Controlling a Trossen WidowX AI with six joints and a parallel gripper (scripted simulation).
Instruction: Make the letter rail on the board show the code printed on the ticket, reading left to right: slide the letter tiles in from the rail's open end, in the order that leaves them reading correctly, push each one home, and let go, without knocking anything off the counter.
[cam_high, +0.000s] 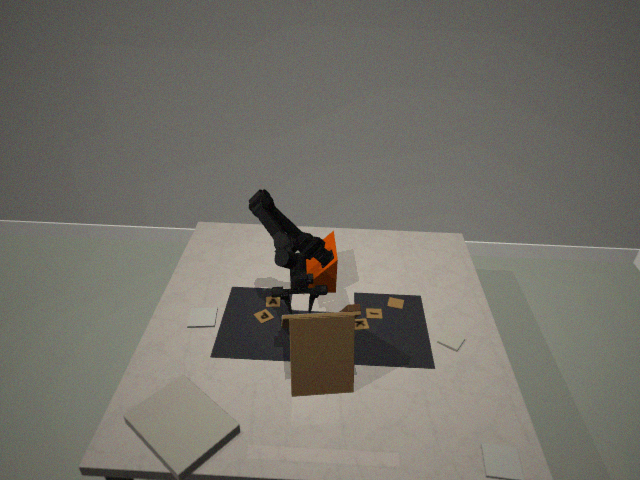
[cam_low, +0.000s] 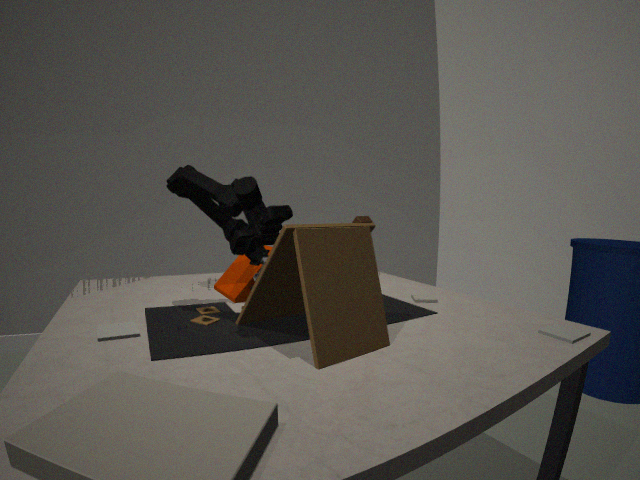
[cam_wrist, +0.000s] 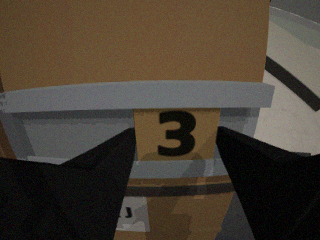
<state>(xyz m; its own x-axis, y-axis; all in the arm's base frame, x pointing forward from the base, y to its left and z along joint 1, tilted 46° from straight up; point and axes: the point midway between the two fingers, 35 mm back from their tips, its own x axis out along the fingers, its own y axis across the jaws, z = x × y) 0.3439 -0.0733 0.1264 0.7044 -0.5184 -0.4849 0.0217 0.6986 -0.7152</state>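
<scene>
Tile "3" (cam_wrist: 176, 134) at the rail (cam_wrist: 136, 96)

Your gripper (cam_wrist: 175, 160) is clamped on it; I judge five tiles at three and nine o'clock wait.

Plain grey walls (cam_high: 320, 103) enclose the room, over a pale greenish floor (cam_high: 62, 310). The whitish tabletop (cam_low: 465, 372) stands on dark legs (cam_low: 560, 428). A blue barrel (cam_low: 604, 315) stands beside it. Light is dim.

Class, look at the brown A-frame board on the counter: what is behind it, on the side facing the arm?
Behind the board, the end effector grips a tile marked 3 at the grey rail. The board's back covers this in the exterior view; the rail's other contents cannot be seen.
</scene>
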